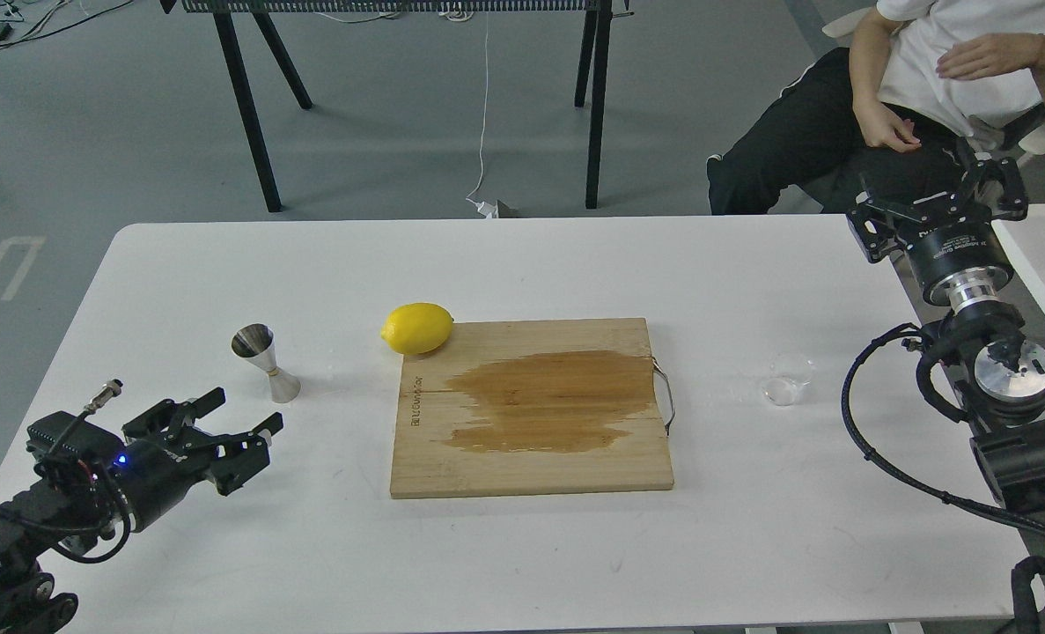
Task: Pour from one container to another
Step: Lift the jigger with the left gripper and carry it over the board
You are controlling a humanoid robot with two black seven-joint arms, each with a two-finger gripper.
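The shiny steel jigger stands upright on the white table, left of the lemon. The tiny clear glass cup stands right of the wooden board, upright. My left gripper hovers low over the table's front left, a short way in front of the jigger, open with nothing in it. My right gripper is raised at the table's right edge, behind and to the right of the glass cup; its fingers are spread, open and holding nothing.
A wooden cutting board with a dark wet stain lies mid-table, with a metal handle on its right side. A yellow lemon rests at its back-left corner. A seated person is behind the right arm.
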